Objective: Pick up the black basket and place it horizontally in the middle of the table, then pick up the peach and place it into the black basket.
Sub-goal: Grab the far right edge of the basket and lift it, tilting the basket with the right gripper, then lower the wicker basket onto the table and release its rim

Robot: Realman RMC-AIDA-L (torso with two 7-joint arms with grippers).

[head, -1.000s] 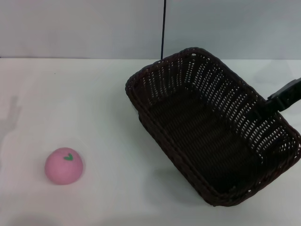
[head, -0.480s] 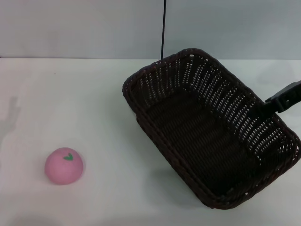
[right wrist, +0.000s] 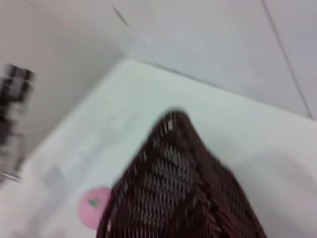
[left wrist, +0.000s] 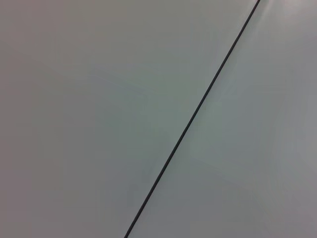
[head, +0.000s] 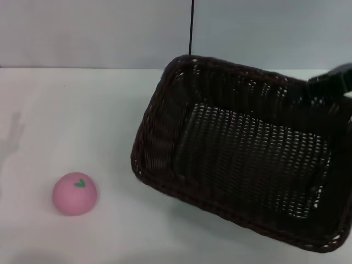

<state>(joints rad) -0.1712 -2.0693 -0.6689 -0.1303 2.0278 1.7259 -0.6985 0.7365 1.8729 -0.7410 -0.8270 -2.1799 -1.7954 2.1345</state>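
Now the right gripper (head: pixel 333 81) is carrying the basket (head: pixel 242 154) toward the middle.

Clamped on the far right rim, it is holding the basket tilted and off the tabletop (head: pixel 82 121), right of centre, while the peach (head: pixel 75 193) is sitting well apart at the near left. To do this well, it should be levelling the basket, squaring its long side across and lowering gently before letting go. The left gripper is out of sight.
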